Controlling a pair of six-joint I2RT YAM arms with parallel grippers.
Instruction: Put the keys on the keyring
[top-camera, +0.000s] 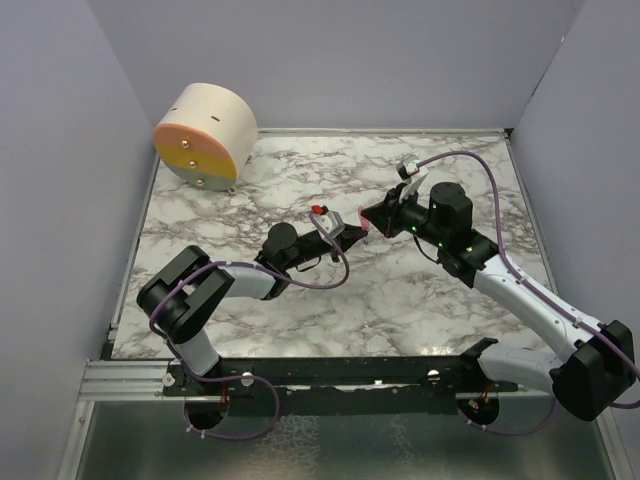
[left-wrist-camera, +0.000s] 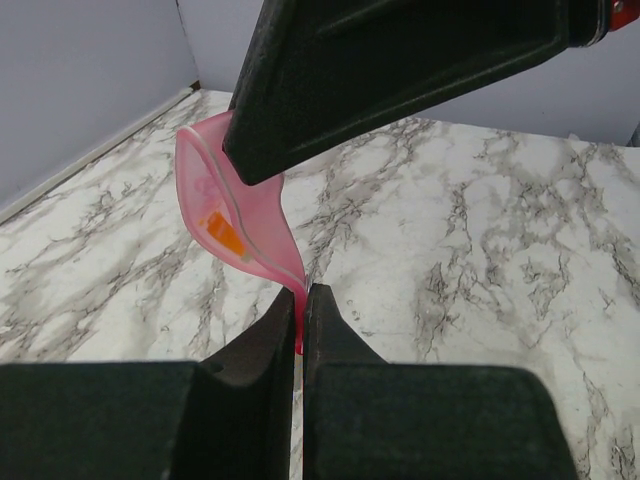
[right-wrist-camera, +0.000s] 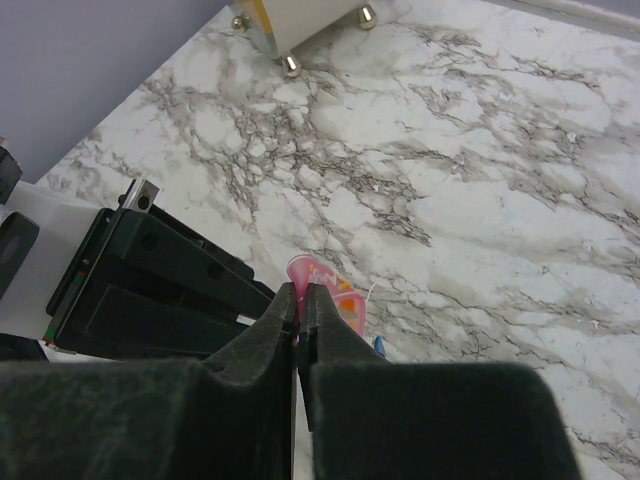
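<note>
Translucent pink key (left-wrist-camera: 262, 238) above a white table (left-wrist-camera: 480, 260) veined with grey.

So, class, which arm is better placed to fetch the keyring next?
Probably right: both the left gripper and right gripper pinch the pink key, but the keyring's blue tag shows beside the right one's tips.

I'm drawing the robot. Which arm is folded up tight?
The left arm: it doubles back by its base; the right arm stretches out long.
</note>
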